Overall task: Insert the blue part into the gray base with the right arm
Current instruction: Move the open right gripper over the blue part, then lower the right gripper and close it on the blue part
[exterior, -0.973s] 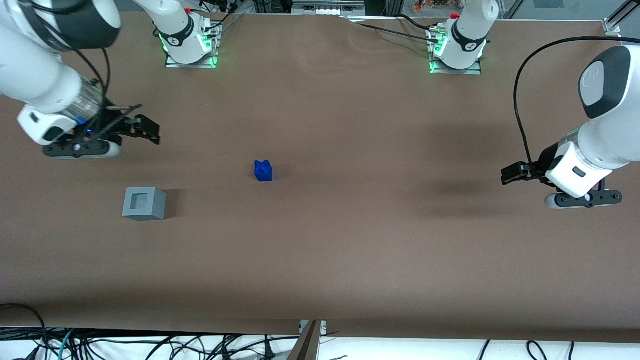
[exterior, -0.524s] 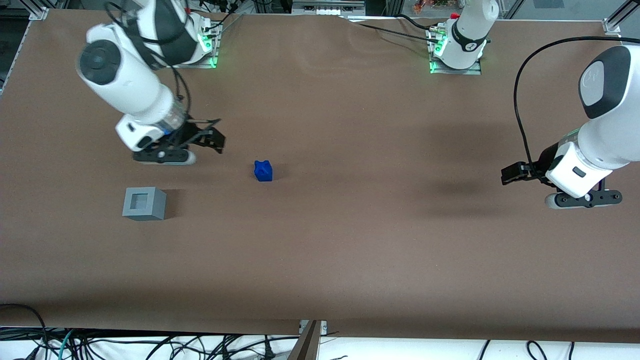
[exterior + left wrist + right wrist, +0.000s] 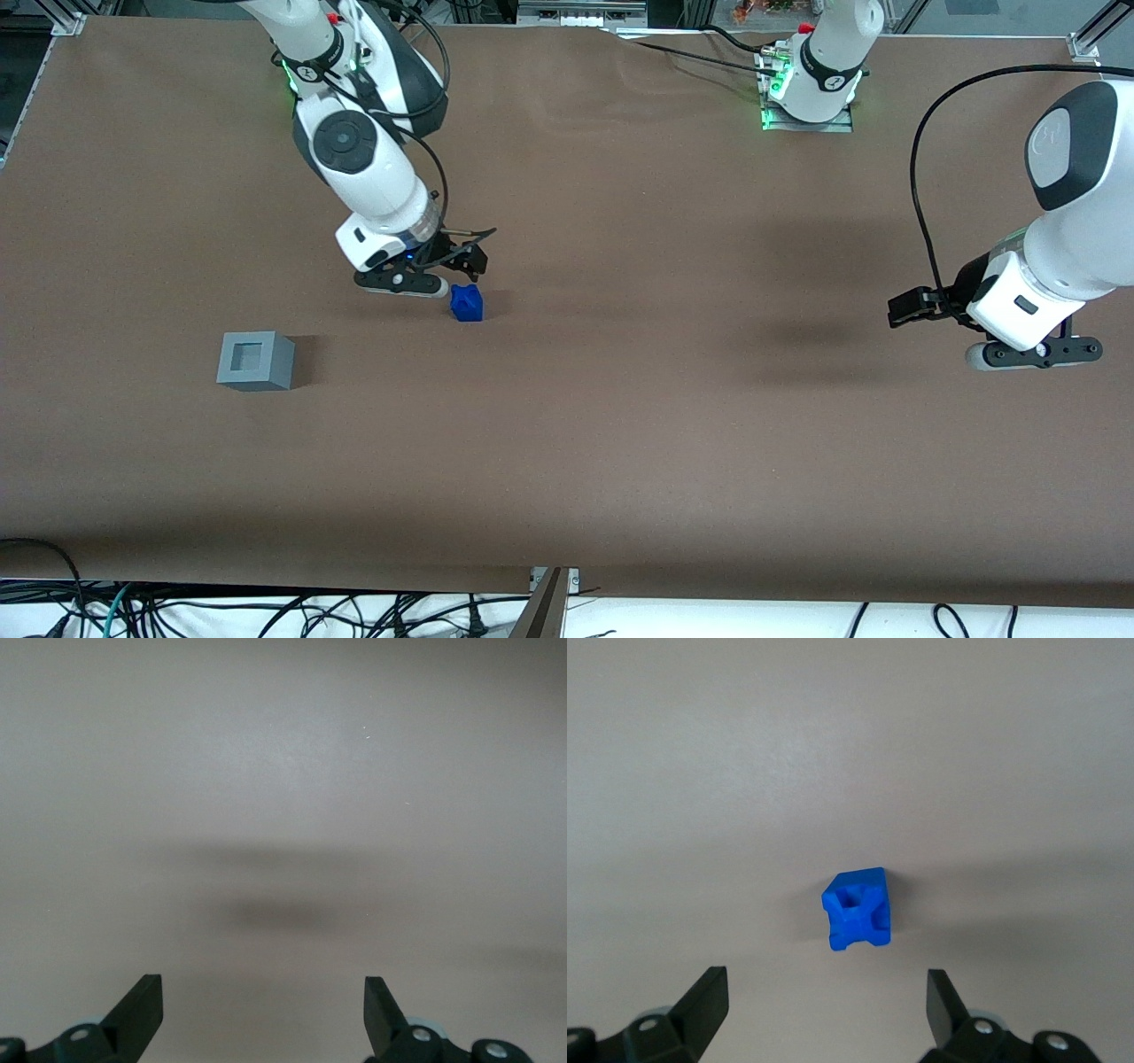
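The blue part [image 3: 466, 302] sits on the brown table near its middle, apart from everything else. My right arm's gripper [image 3: 467, 260] hangs open well above the table, a little farther from the front camera than the blue part and almost over it. In the right wrist view the blue part [image 3: 859, 908] shows its notched top, lying ahead of the open gripper [image 3: 824, 992] and not between the fingers [image 3: 707, 994]. The gray base [image 3: 255, 361] stands with its square recess up, nearer the front camera and toward the working arm's end of the table.
The parked arm [image 3: 1019, 310] hovers at its own end of the table with a looping black cable [image 3: 926, 177]. Two arm bases [image 3: 802, 89] are bolted at the table's back edge. Cables [image 3: 266, 611] lie below the front edge.
My right arm has swung from the working arm's end of the table toward the middle, bringing the open gripper up to the blue part. Blue part and gray base have not moved.
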`<state>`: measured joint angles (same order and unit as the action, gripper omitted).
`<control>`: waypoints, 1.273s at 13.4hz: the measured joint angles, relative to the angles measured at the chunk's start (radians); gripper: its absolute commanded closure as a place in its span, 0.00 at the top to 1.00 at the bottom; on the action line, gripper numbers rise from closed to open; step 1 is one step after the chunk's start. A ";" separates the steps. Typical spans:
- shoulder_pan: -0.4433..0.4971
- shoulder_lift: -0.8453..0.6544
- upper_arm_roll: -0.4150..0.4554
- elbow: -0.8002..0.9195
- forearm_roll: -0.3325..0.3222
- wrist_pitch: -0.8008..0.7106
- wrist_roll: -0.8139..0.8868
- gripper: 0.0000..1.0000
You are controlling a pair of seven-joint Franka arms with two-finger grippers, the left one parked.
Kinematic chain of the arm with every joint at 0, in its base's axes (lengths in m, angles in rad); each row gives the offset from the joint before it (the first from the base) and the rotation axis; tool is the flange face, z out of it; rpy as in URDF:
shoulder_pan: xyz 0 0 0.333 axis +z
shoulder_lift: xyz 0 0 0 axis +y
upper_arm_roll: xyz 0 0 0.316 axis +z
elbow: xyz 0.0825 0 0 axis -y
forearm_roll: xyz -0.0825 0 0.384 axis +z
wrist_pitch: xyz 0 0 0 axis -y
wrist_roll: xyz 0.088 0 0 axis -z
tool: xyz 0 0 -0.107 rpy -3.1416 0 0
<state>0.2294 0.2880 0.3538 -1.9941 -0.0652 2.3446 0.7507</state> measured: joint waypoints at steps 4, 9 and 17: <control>0.003 0.107 -0.005 -0.021 -0.130 0.105 0.097 0.99; 0.011 0.188 -0.006 -0.017 -0.220 0.166 0.190 0.98; 0.010 0.219 -0.021 -0.011 -0.240 0.200 0.191 0.73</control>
<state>0.2398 0.5070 0.3326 -2.0051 -0.3050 2.5447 0.9421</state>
